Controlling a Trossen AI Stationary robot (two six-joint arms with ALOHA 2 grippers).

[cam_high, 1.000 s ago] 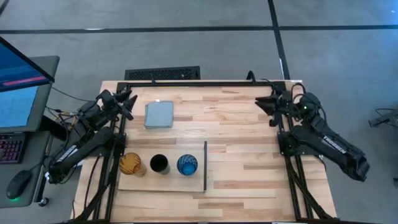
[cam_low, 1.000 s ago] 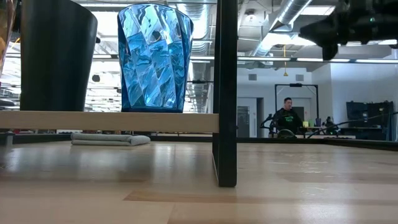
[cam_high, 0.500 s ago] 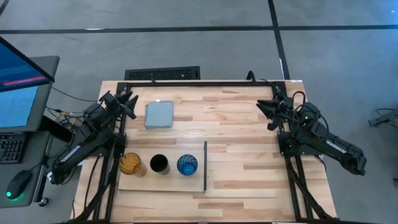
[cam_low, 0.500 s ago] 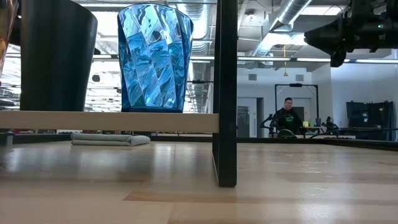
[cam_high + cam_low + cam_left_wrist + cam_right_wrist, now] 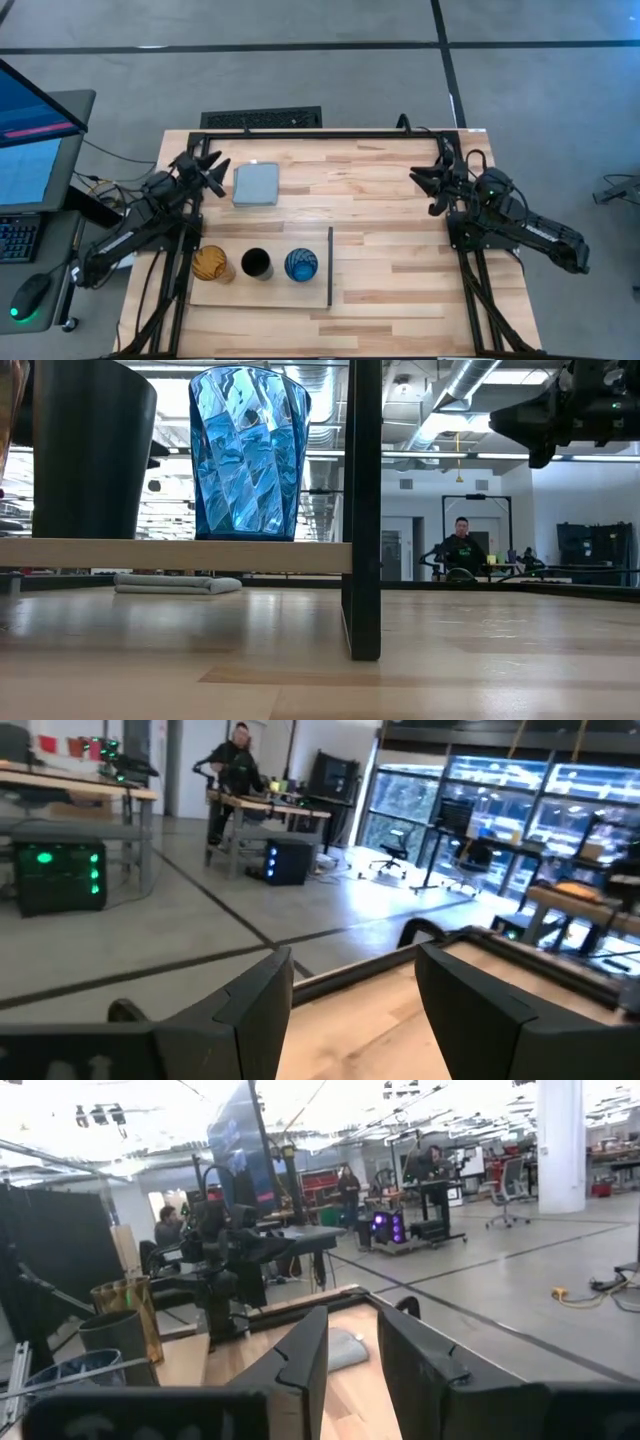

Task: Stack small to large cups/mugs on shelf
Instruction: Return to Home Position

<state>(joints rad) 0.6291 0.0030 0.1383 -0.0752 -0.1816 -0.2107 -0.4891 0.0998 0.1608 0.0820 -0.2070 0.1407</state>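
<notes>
Low view: shelf (image 5: 170,554) on wooden table (image 5: 500,660), person (image 5: 462,543) beyond

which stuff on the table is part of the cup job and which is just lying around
Job: amber cup, black cup, blue cup, in a row on the shelf; left gripper and right gripper, both open, away from them.

Lying about: grey-blue pad, on the bare table beyond the shelf.
</notes>
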